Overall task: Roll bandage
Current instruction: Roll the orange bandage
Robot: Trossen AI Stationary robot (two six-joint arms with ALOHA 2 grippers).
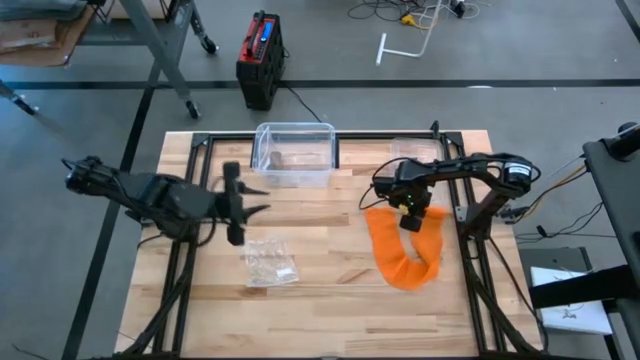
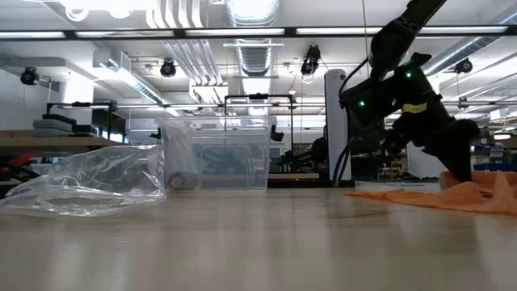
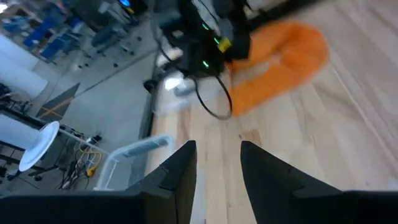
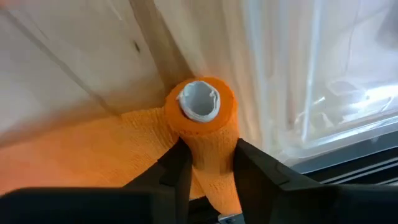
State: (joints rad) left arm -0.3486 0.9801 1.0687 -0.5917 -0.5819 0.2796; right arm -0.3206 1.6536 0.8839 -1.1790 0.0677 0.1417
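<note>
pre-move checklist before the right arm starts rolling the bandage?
1. Right gripper on the roll: ok, fingers clamp it below the white core.
2. Loose bandage flat on the table: not ok, it lies in a bunched curve.
3. Left gripper clear of the bandage: ok, it hangs mid-table, fingers apart, holding nothing.
4. Plastic bag out of the way: ok, it lies apart from the bandage.
5. Clear bin out of the way: ok, at the far edge.
</note>
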